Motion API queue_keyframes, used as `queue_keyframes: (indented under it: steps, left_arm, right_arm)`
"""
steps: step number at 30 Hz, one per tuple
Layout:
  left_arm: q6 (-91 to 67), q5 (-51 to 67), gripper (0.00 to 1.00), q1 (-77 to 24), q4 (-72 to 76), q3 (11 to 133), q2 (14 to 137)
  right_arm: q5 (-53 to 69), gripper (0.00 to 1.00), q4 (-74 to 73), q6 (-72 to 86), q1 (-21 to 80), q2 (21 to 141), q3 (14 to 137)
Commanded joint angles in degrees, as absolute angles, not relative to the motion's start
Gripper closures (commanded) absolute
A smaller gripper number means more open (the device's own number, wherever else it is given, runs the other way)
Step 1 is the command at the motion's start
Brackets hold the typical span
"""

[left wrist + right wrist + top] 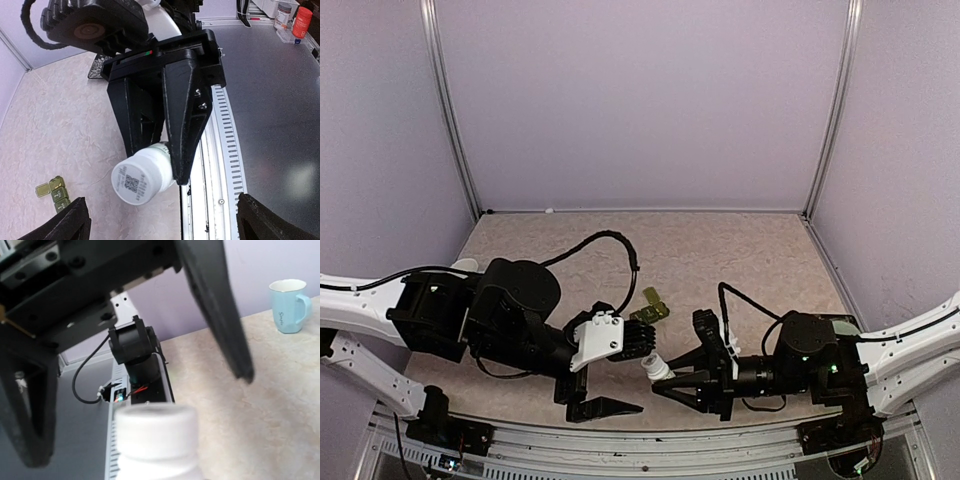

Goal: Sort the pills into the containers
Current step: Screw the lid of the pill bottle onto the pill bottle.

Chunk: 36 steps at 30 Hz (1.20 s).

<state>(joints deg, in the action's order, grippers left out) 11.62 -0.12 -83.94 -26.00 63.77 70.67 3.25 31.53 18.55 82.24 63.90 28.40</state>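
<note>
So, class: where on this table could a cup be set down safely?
The far strip of table, from the back wall to the pill box, is bare. Crowded: the near centre, around the held white bottle.

Table point(60, 125): pale mottled top, matt, with a faintly crinkled look.
Bottle point(141, 175): white plastic, smooth, soft sheen; a printed code on its cap.
Pillbox point(58, 194): olive green plastic, slightly glossy.
Jaws: black plastic, matt, small metal screws.
Mug point(287, 305): light blue, glazed, glossy.
Rail point(215, 165): bare slotted metal, satin.
Walls point(640, 100): lilac, matt, smooth.
</note>
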Motion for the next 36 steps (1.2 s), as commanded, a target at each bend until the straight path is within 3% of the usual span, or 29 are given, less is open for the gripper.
queue_keyframes:
  steps: [1,36]
  left_arm:
    - [10.36,3.45,0.01,-84.23,-25.71,65.1,71.99]
    - [12.59,9.3,0.01,-86.72,-26.47,68.4,75.72]
  right_arm:
    - [1.33,0.84,32.12,16.81,81.81,63.92,29.5]
    - [0.16,0.84,32.38,16.62,81.3,67.76,30.78]
